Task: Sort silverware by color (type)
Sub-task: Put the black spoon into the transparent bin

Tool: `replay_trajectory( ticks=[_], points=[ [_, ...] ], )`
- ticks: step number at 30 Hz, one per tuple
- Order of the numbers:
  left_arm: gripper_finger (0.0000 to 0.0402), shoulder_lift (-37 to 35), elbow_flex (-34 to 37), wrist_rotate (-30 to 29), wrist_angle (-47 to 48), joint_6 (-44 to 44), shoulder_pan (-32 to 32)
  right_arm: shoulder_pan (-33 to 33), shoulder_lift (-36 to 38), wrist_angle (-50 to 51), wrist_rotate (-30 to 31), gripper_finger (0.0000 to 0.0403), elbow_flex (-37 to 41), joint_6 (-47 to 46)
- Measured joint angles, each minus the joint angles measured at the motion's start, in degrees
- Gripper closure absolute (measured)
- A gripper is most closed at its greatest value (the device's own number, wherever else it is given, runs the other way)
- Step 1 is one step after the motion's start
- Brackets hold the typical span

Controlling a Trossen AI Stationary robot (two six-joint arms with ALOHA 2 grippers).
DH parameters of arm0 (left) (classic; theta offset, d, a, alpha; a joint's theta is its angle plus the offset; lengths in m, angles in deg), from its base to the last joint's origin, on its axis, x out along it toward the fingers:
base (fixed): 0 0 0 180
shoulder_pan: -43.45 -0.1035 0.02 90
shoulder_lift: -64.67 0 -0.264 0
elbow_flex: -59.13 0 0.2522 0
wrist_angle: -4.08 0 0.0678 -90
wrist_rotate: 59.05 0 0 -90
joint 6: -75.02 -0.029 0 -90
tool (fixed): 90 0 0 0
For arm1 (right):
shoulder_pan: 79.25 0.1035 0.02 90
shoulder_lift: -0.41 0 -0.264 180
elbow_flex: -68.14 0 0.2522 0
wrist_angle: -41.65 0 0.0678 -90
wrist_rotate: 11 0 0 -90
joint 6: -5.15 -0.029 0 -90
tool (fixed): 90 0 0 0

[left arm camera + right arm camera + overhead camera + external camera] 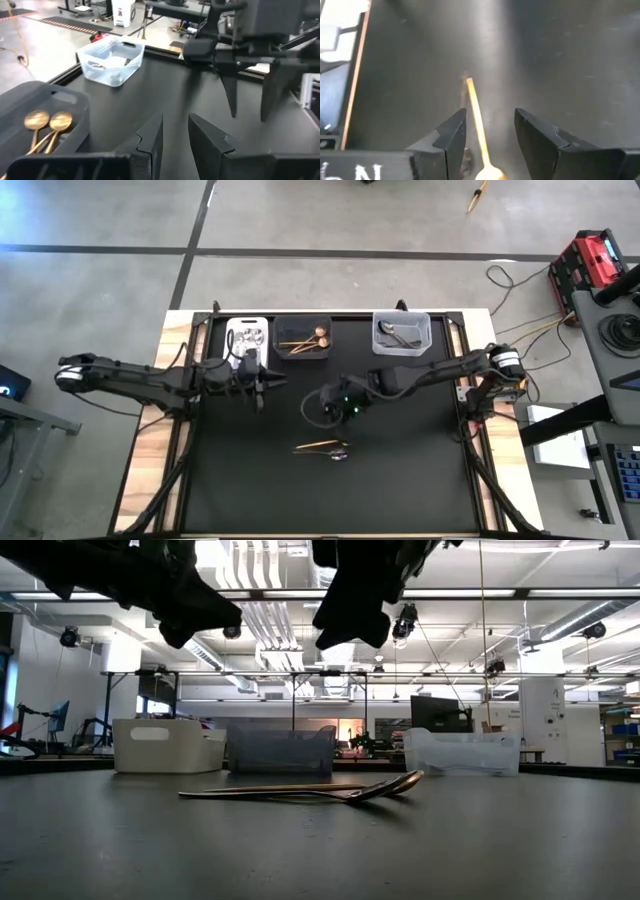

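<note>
Silverware left on the desk: a gold spoon and a dark spoon lie side by side near the middle of the black desk, handles pointing toward the left arm's side, bowls together; from table height the pair lies flat, bowls slightly raised.
Right gripper: the right gripper hangs above the desk, just on the bin side of the two spoons, not touching them; in its wrist view the fingers stand apart with the gold spoon running up between them, its bowl at the picture's edge.
Left gripper: the left gripper hovers close in front of the white bin, well apart from the loose spoons; its fingers are slightly apart and hold nothing.
White bin: the white bin, at the far edge on the left arm's side, holds silver pieces.
Dark bin: the dark bin, in the middle, holds gold spoons; two gold bowls show in the left wrist view.
Clear bin: the clear bin, toward the right arm's side, holds dark grey utensils.
Low view: both arms hang as dark shapes above the desk, the three bins in a row behind the spoons.
</note>
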State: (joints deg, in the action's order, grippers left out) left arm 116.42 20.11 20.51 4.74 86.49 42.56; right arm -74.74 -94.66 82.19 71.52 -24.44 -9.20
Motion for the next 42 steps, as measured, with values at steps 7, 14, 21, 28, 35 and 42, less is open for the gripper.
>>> replay_trajectory(
  ticks=[7, 14, 21, 28, 35, 42],
  points=[
    [0.0327, 0.02, 0.66, 0.0, -2.4, 0.03, 3.0, 5.5, -1.14, -0.15, 2.86, 0.0253, 0.0, -0.79],
    [0.0327, 0.02, 0.66, 0.02, -2.46, 1.07, 5.66, 9.39, -3.25, -0.83, 8.1, 0.0255, 0.0, -4.55],
    [0.0327, 1.47, 0.66, 0.05, -4.34, 1.09, 8.59, 11.77, -5.14, -3.48, 9.19, 0.0255, -0.02, -8.56],
    [0.0327, 3.79, 0.66, 0.09, -5.25, 1.09, 10.4, 13.25, -7.71, -6.51, 9.15, 0.0255, -0.26, -8.67],
    [0.0327, 5.69, 0.66, 0.09, -5.89, 1.09, 11.51, 13.75, -10.65, -6.91, 9.16, 0.0255, -0.26, -8.68],
    [0.0327, 7.15, 0.66, 0.53, -7.68, 1.1, 11.85, 13.76, -14.26, -6.81, 9.16, 0.0255, -0.26, -8.09]
  ],
)
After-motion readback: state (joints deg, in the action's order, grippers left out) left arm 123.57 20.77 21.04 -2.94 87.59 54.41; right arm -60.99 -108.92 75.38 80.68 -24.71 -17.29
